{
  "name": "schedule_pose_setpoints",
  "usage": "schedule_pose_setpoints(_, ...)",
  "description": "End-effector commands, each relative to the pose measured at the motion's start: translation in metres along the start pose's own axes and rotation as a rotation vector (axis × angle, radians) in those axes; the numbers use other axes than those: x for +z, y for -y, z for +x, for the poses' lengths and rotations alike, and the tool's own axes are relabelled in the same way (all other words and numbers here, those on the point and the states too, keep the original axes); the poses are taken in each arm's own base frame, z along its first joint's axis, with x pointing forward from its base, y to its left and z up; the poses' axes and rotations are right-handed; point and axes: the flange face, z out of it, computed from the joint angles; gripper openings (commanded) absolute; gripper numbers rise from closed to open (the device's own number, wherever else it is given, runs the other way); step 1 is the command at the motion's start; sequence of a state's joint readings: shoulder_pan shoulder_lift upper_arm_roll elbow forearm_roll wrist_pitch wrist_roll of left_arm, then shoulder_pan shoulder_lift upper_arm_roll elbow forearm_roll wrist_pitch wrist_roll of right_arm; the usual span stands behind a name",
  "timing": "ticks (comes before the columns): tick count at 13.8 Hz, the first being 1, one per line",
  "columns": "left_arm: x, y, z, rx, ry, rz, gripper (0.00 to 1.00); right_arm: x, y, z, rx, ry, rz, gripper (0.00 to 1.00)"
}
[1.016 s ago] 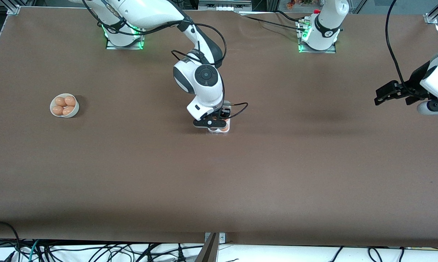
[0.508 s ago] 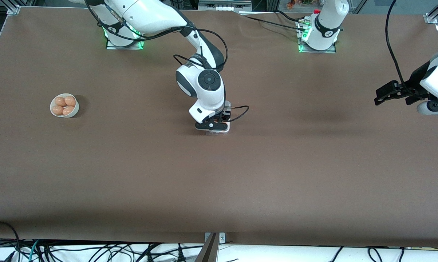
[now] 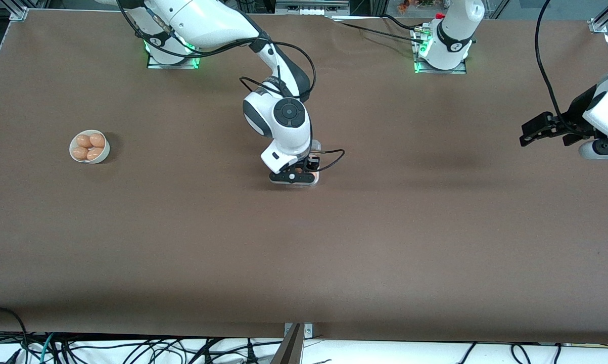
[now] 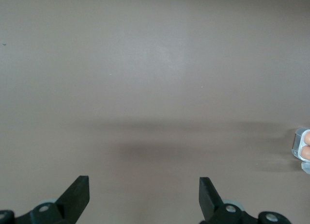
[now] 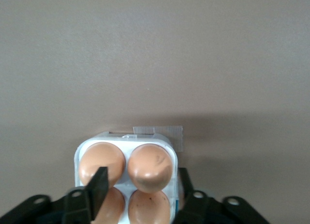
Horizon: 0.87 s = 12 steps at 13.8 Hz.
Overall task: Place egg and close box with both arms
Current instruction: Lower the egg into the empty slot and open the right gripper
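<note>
The box (image 5: 125,143), a white four-cell tray, sits mid-table with a tan egg in every cell. My right gripper (image 5: 143,185) is low over it, open. One egg (image 5: 147,207) lies in its cell between the two fingers, and neither finger touches it. A clear flap (image 5: 160,133) lies flat beside the tray. In the front view the right gripper (image 3: 293,177) hides most of the box (image 3: 313,180). My left gripper (image 3: 528,132) waits open in the air over the left arm's end of the table; in its wrist view the left gripper (image 4: 144,195) holds nothing and the box (image 4: 302,150) shows at the edge.
A white bowl (image 3: 103,154) holding several tan eggs (image 3: 90,146) stands toward the right arm's end of the table. Brown table cloth lies all around the box. Cables hang along the table edge nearest the front camera.
My right gripper has stayed low over the box and its fingers have spread apart, leaving the egg in its cell. The left arm has not moved.
</note>
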<state>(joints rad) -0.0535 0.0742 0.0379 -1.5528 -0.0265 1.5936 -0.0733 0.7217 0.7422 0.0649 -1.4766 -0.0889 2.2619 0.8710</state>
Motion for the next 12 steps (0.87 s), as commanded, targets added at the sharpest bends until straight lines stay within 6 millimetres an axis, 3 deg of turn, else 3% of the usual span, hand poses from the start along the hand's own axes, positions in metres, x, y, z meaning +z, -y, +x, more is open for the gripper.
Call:
schedule_pose_setpoints(1, -0.005, 0.001, 0.002, -0.005, 0.004, -0.008, 1.0, -0.005, 0.006, 0.006, 0.007, -0.012, 0.0, 1.0)
schedule_pose_setpoints(6, 0.0, -0.001, 0.004, -0.004, 0.013, -0.009, 1.0, -0.02, -0.015, 0.029, 0.03, -0.021, -0.008, 1.0)
schedule_pose_setpoints(12, 0.001, -0.004, 0.005, -0.001, 0.015, -0.012, 1.0, -0.063, -0.088, 0.089, 0.034, -0.018, -0.016, 1.0)
